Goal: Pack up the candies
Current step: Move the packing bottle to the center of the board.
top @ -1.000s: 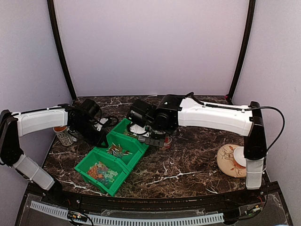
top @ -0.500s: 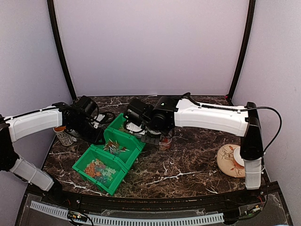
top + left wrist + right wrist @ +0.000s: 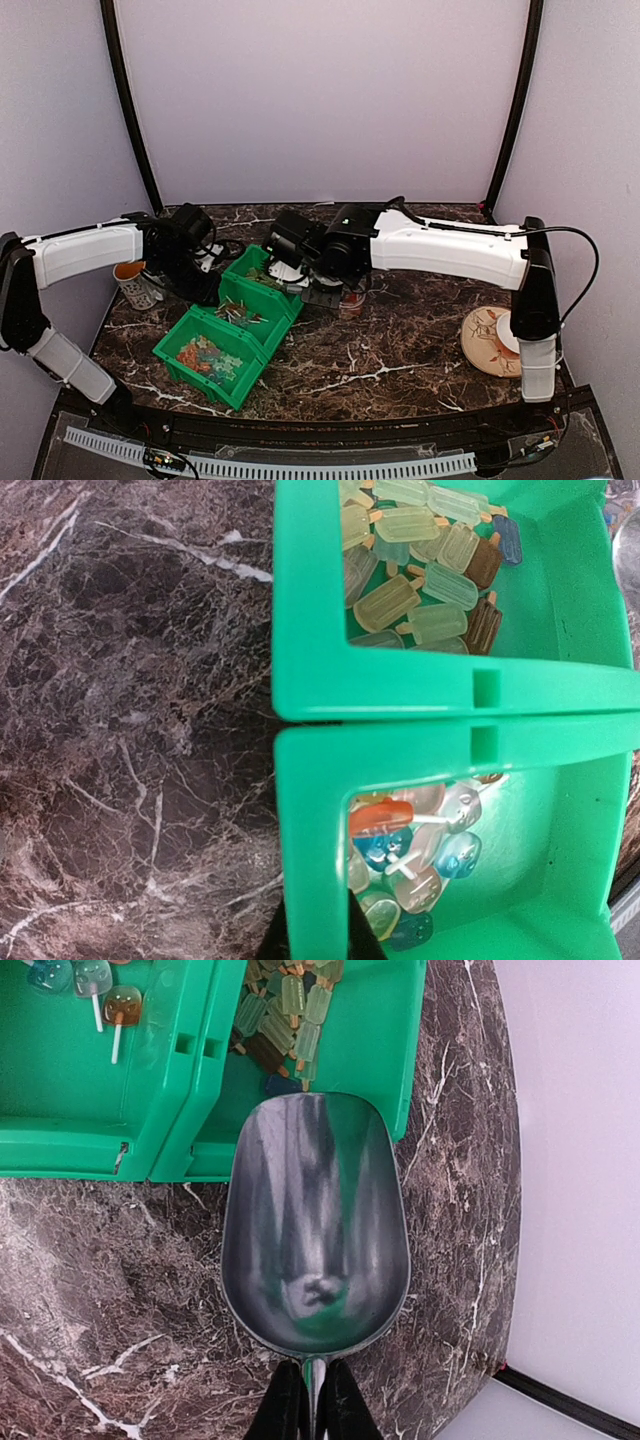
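Three joined green bins (image 3: 300, 695) hold the candies. One bin has pale popsicle-shaped candies (image 3: 420, 570), another has mixed lollipop-shaped candies (image 3: 410, 860). My left gripper (image 3: 318, 925) is shut on the side wall of the lollipop bin (image 3: 205, 358), one finger inside and one outside. My right gripper (image 3: 315, 1385) is shut on the handle of a metal scoop (image 3: 315, 1230). The scoop is empty, and its front lip reaches over the rim of the popsicle bin (image 3: 400, 1050). In the top view the left gripper (image 3: 205, 288) stands at the bins' left side and the right gripper (image 3: 318, 285) at their right.
A third green bin (image 3: 262, 268) sits at the front of the row. A patterned paper cup (image 3: 135, 287) stands at the far left. Another small cup (image 3: 350, 302) is under the right arm. A decorated plate (image 3: 490, 340) lies at the right edge.
The row of bins has slid a little to the left with my left gripper on it. The right arm shifted slightly left with the scoop, then held still.
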### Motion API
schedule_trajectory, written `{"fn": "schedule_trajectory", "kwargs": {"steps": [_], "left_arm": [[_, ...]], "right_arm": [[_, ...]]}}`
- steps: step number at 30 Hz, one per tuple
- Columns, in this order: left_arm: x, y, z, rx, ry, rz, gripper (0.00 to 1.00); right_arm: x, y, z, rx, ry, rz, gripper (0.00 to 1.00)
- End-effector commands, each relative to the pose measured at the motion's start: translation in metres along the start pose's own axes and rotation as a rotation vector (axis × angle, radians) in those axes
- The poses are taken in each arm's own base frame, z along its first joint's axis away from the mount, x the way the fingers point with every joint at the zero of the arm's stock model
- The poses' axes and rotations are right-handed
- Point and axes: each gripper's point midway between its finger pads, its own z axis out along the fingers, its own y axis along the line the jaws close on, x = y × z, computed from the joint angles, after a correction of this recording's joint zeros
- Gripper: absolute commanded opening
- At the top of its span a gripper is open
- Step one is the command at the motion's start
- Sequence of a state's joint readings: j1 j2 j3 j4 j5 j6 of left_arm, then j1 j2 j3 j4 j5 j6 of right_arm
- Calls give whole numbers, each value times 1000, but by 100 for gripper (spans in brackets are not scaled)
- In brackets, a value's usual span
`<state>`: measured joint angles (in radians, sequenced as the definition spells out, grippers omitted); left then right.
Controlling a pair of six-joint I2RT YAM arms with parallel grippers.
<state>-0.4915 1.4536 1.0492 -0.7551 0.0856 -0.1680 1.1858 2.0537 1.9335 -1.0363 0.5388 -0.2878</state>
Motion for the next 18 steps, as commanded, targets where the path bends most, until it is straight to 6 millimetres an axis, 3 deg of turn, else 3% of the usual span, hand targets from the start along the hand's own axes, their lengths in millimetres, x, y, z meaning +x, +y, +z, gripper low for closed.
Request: {"fn": "schedule_trajectory", "kwargs": {"steps": [1, 8, 16, 18], "left_arm": [[-27, -17, -8, 71, -60, 18, 0], [-38, -31, 3, 73, -36, 72, 0], [-41, -63, 11, 119, -23, 171, 0], [-37, -80, 11, 139, -21, 224, 0]], "right_arm": [[-1, -4, -10, 15, -16, 10, 0], [7, -7, -17, 23, -28, 38, 0], [34, -5, -16, 45, 35, 25, 0], [41, -7, -16, 59, 48, 22, 0]]}}
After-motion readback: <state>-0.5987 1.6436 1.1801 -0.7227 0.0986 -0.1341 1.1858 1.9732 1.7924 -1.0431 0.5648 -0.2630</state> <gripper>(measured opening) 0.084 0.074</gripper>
